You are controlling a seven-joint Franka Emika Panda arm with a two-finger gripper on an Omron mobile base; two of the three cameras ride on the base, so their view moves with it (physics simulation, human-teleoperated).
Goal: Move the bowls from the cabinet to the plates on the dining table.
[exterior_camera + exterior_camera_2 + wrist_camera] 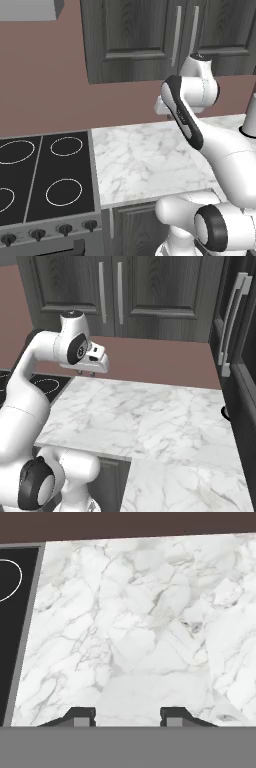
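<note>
The gripper (86, 373) hangs above the marble bench (150, 416), its fingertips (80, 714) pointing straight down at the stone. In the hand view the two dark tips stand apart with bare marble between them; the jaws are partly open and have hold of nothing. They are clear of the bench surface, not touching it.

The cabinet (125, 291) is mounted on the reddish-brown wall (160, 361) behind the bench, above and beyond the gripper. Its two panelled doors are closed and meet at the middle, where a pair of silver bar handles (111, 292) run with their long axis vertical, side by side. In the left base view the same cabinet (150, 35) sits up and to the right of the black stove (45, 175), with the arm's wrist in front of its lower edge.

The stove adjoins the bench on the left; its edge and one white burner ring show at the left of the hand view. A tall dark unit (240, 356) with two more vertical bar handles stands at the right end of the bench.
</note>
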